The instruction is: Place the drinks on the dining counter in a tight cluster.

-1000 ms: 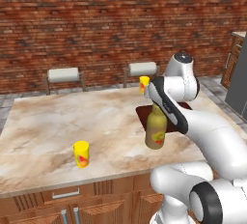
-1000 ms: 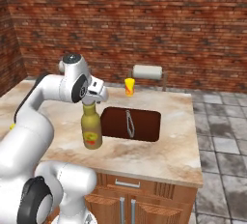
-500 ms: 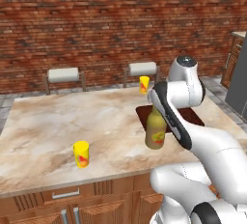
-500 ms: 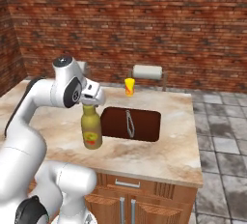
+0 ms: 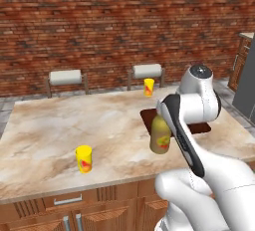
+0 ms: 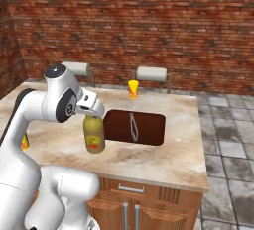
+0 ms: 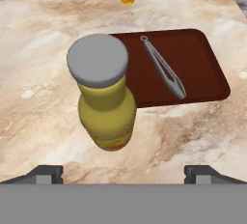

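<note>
Olive-yellow bottle (image 7: 104, 100): grey cap, upright on the dining counter (image 5: 60, 125), just beside the tray's left edge.
Gripper (image 7: 123, 174): jaws spread wide, above the bottle, clear of it.
Tray (image 7: 193, 68): dark red-brown, metal tongs (image 7: 163, 67) on it.
Yellow cup (image 5: 83, 158): near front edge.

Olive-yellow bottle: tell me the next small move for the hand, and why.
Probably lift the hand straight up and clear. The olive-yellow bottle stands upright on the dining counter beside the tray, and the fingertips are spread wide, apart from it. It looks released, so backing off avoids tipping it.
</note>
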